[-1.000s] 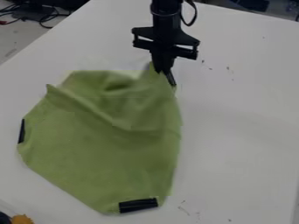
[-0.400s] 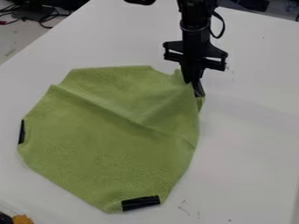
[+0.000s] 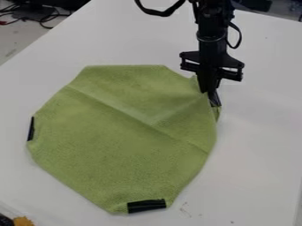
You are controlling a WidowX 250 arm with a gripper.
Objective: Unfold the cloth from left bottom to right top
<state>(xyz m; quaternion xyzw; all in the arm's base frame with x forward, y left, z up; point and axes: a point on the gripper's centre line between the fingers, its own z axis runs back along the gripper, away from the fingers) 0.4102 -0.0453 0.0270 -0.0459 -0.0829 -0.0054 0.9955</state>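
My black plastic fingers (image 3: 205, 84) pinch the green fabric cloth (image 3: 118, 150) by a corner towards the white surface's (image 3: 254, 154) right edge. Likely light and limp, it needs that corner hold.

I work remotely in what looks like a lab.
Loose cables (image 3: 40, 19) lie beyond my robot arm's (image 3: 211, 42) white table (image 3: 259, 141).
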